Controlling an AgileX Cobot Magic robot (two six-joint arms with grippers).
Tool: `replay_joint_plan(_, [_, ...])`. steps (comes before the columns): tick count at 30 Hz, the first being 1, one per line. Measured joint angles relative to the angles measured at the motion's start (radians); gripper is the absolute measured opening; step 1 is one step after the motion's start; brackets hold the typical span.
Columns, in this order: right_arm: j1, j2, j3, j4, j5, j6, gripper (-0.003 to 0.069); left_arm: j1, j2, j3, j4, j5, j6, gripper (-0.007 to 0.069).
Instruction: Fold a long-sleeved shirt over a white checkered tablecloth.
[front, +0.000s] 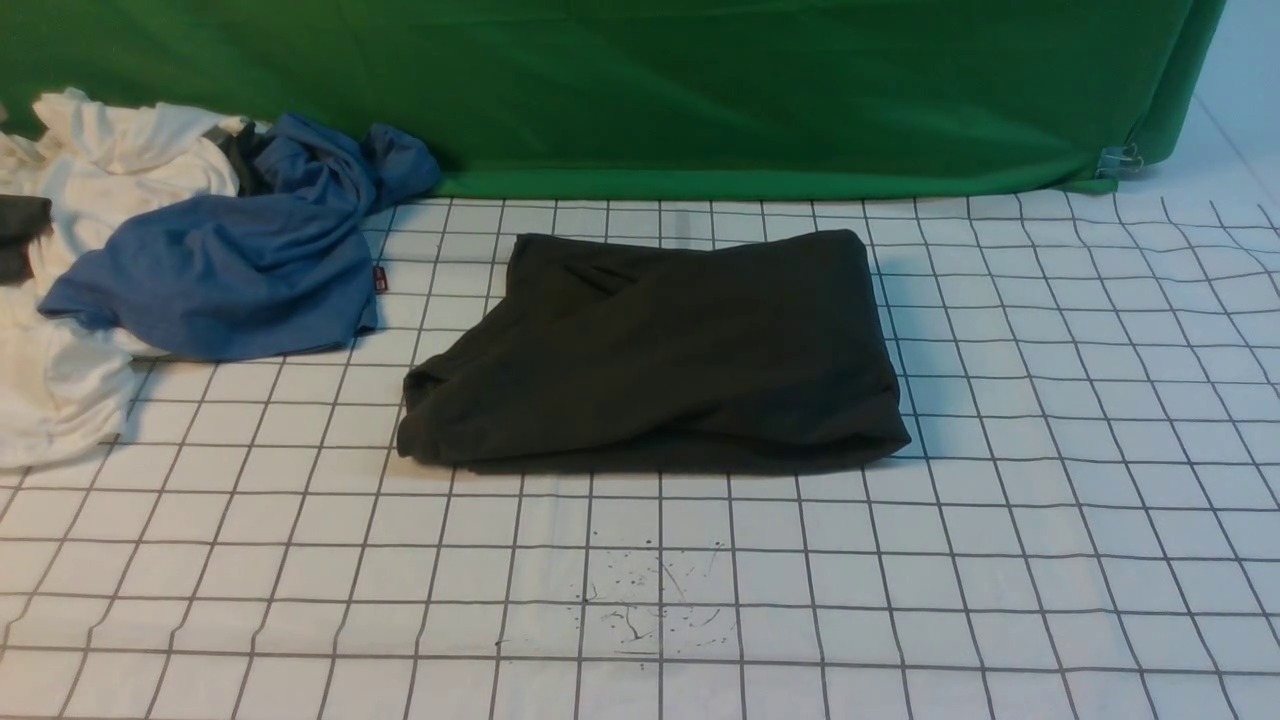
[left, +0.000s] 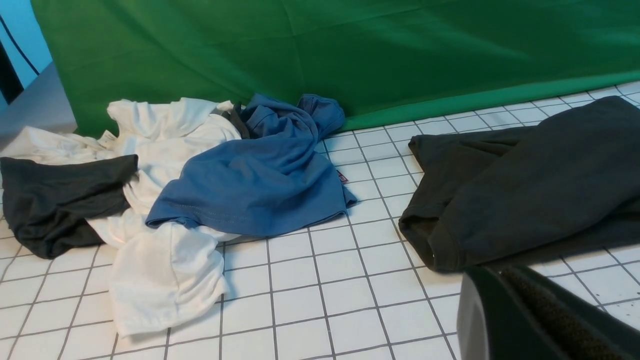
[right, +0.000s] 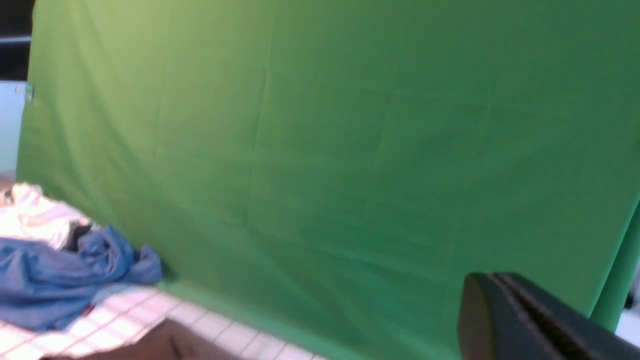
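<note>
Shirt (front: 655, 355): folded into a dark bundle, lying mid-tablecloth toward the far edge.
Tablecloth (front: 1050, 520): flat under it.
Pile: blue garment (front: 240, 260) over white garment (front: 60, 390), at the far left corner.
My left gripper (left: 505, 290): closed, empty.
My right gripper (right: 497, 290): closed, empty, facing the backdrop (right: 325, 150).

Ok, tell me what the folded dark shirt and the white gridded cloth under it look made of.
Folded dark shirt: seemingly soft matte knit, maybe cotton; it slumps in rounded folds without shine. White gridded cloth: thin matte woven fabric, apparently; its grid lines ripple over shallow wrinkles.
</note>
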Motion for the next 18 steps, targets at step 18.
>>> replay_joint_plan(18, [-0.367, -0.440, 0.615, -0.322, 0.089, 0.432, 0.0012, 0.000, 0.000, 0.001, 0.000, 0.001, 0.000, -0.0031])
